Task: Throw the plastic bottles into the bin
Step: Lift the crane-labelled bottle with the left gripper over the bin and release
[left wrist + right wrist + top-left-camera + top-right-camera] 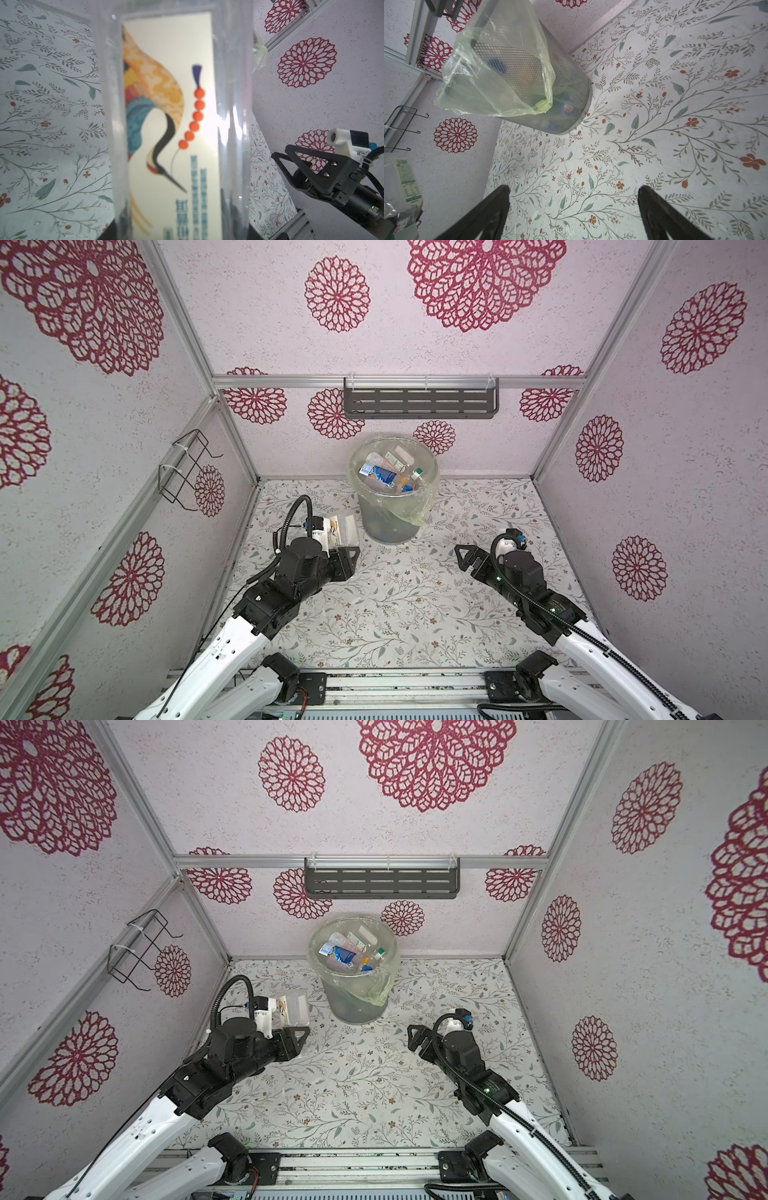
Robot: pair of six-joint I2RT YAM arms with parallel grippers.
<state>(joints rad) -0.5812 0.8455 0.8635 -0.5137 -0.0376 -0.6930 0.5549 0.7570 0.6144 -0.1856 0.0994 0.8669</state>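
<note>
The clear plastic bottle with a crane-printed label [348, 524] is clamped in the half-open left gripper [347, 541], at 8 o'clock of the round grey mesh bin lined with a yellowish plastic bag [386, 526]. The bin holds other bottles [380, 477]. At the bin's 4 o'clock the right gripper [461, 558] gapes wide and empty above the floral tabletop [395, 605].

A dark slotted shelf [419, 403] and a black wire rack [185, 470] hang on flower-patterned walls [291, 448] above a floral tabletop [395, 605].

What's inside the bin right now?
The bin holds a heap of plastic bottles, mostly clear with blue or white labels. Those underneath the top layer are covered, so no count.
</note>
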